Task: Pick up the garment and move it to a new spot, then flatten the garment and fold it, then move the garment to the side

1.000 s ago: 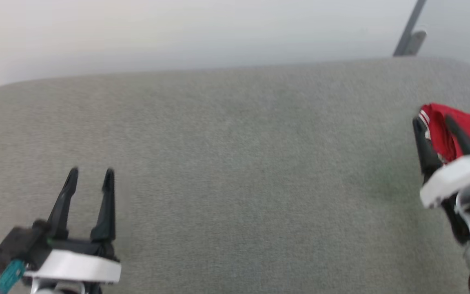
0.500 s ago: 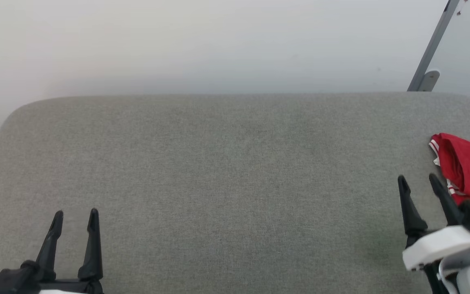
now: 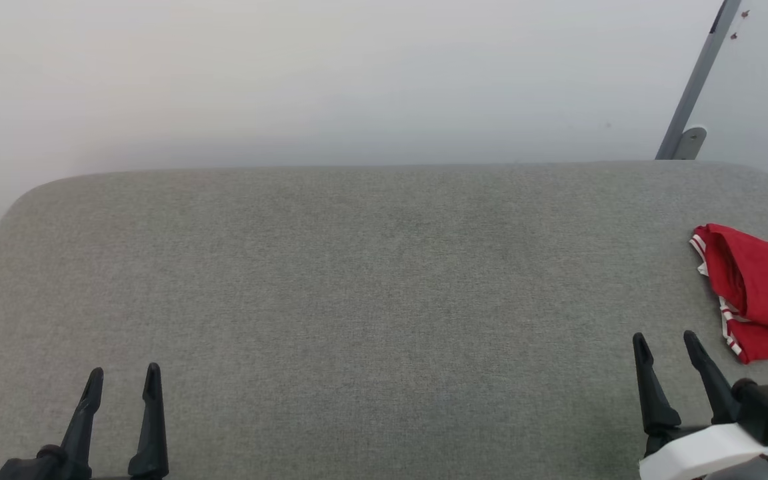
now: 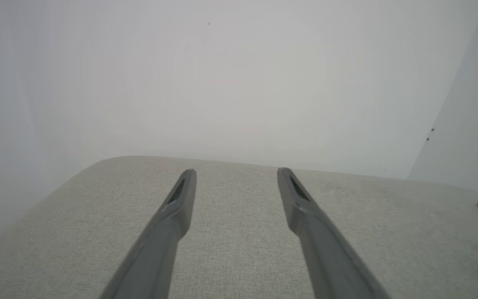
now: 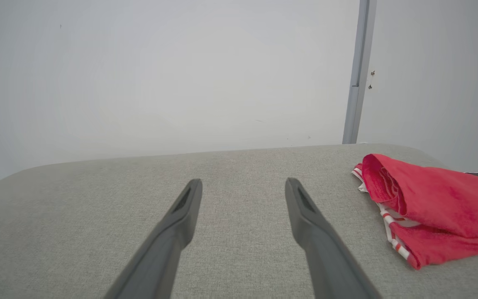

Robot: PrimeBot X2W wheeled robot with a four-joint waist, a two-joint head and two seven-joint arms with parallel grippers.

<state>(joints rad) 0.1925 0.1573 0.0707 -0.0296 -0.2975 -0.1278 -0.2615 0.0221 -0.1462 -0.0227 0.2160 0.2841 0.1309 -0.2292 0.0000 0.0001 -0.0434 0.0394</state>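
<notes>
The garment (image 3: 761, 287) lies near the released right pincer (image 3: 663, 337); the left pincer (image 3: 124, 370) gapes empty too.

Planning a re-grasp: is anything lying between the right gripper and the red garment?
Nothing. Just a strip of bare grey cushion separates the right gripper, jaws open, from the garment, plain in the head and right wrist views.

Red garment (image 3: 761, 293) with red-white striped trim on a grey woven surface (image 3: 357, 300); wall (image 3: 291, 73) white
</notes>
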